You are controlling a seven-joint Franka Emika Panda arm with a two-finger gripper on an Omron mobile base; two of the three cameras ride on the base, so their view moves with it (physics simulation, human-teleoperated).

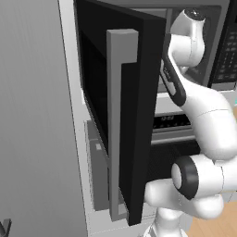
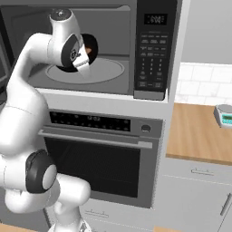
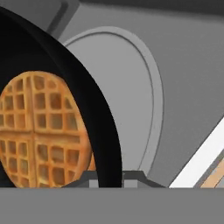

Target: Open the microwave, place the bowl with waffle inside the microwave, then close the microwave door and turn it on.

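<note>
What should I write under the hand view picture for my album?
Black bowl with a golden waffle hanging over the microwave's round turntable.

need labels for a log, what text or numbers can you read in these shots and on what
Nothing reads clearly.
Small display atop the black microwave keypad strip: pale digits, too blurred to read.
Keypad buttons: tiny pale marks, illegible.
Dark control band of the oven below: faint markings, illegible.
Small grey device on the wooden counter: teal screen, nothing readable.

Scale (image 2: 224,115) on wooden counter (image 2: 197,133)
</note>
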